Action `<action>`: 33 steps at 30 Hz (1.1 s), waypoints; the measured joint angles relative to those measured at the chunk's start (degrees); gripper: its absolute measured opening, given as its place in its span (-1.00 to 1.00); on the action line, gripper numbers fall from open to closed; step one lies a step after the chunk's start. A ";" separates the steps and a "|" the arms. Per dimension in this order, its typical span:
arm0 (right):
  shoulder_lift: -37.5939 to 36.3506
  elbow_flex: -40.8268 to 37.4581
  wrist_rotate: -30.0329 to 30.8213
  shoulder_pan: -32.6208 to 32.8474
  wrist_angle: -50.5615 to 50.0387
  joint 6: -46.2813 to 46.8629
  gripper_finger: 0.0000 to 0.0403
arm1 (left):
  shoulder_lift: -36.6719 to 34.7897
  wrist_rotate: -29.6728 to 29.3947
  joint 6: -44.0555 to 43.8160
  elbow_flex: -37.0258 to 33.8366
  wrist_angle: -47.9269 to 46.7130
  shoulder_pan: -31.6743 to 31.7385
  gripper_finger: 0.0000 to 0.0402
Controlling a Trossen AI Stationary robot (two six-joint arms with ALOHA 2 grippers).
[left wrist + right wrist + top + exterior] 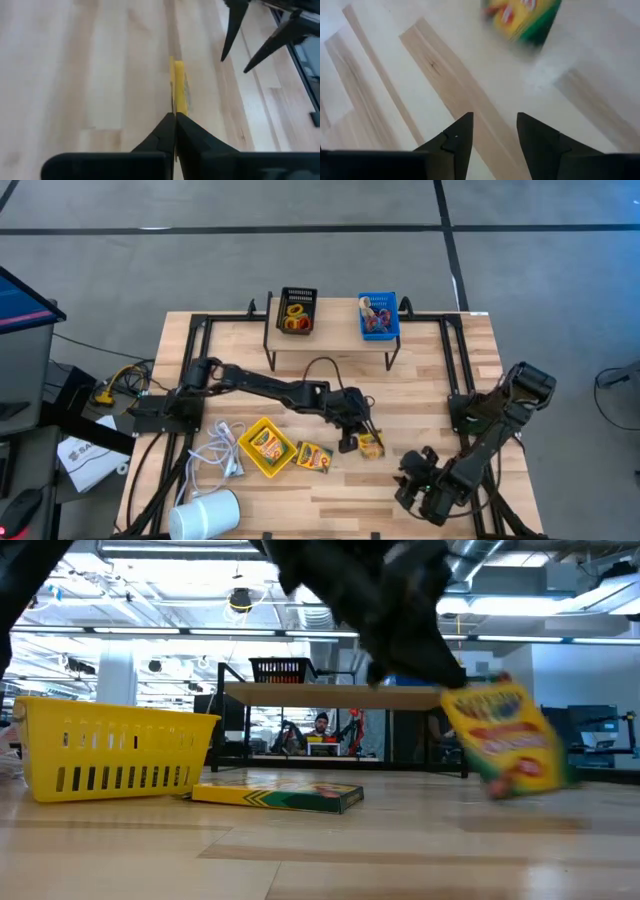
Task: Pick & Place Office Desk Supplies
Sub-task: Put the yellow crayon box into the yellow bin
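My left gripper (356, 436) reaches to the middle of the table and is shut on a yellow-and-green crayon box (371, 445). In the low view the box (505, 738) hangs tilted under it, above the wood. A second crayon box (314, 455) lies flat on the table beside the yellow bin (250, 463). That bin holds another crayon box (265, 445). My right gripper (492, 131) stands open near the front right, its fingers aimed toward the held box (524, 17), with nothing between them. My left gripper pinches the crayon box by its upper end (176, 111) between its two fingers, one finger on each broad face. The fingers slant down from the table's left side. The box hangs below them, tilted, clear of the table (420, 840).
A raised wooden shelf (330, 338) at the back carries a black bin (296, 311) with rubber-band rings and a blue bin (379, 318). A white coiled cable (224, 450) and a white cylinder (206, 515) lie at the front left. Bare wood stretches between the two grippers.
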 joint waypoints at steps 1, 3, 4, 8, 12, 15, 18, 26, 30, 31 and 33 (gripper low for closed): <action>-0.56 0.22 0.69 0.76 -1.93 1.10 -0.26 | -1.54 -1.30 -0.07 0.00 -1.41 -0.18 -1.00; -1.55 0.29 1.58 2.16 -5.18 2.76 -0.26 | -4.65 -4.02 -1.46 0.00 -4.90 -0.69 -1.00; -1.85 0.30 1.72 2.72 -6.71 3.41 -0.26 | -6.27 -5.23 -2.07 0.00 -5.69 -1.03 -1.00; -1.91 0.31 2.17 4.34 -12.11 4.78 -0.26 | -12.74 -10.04 -6.70 0.03 -11.91 -3.60 -1.00; -1.90 0.31 4.42 5.59 -14.93 4.49 -0.26 | -18.97 -17.36 -13.78 0.07 -17.60 -7.36 -1.00; -1.90 0.31 5.87 6.67 -16.69 4.31 -0.26 | -22.88 -23.41 -20.81 0.07 -21.90 -10.91 -1.00; -1.91 0.20 6.11 7.61 -18.73 4.32 -0.26 | -25.71 -29.34 -29.41 0.09 -26.83 -14.81 -1.00; -1.89 -1.63 7.08 8.96 -19.27 3.59 -0.26 | -26.96 -38.97 -54.41 0.07 -42.57 -24.33 -1.00; -1.89 -2.14 7.77 9.12 -19.70 1.63 -0.26 | -26.82 -42.24 -65.19 0.04 -45.93 -28.65 -1.00; -1.89 -2.14 8.28 9.06 -19.95 0.84 -0.26 | -26.82 -42.90 -67.63 0.04 -46.81 -29.59 -1.00; -1.89 -2.14 9.36 8.97 -20.19 -0.59 -0.26 | -26.82 -43.81 -72.27 -0.85 -46.81 -31.20 -1.00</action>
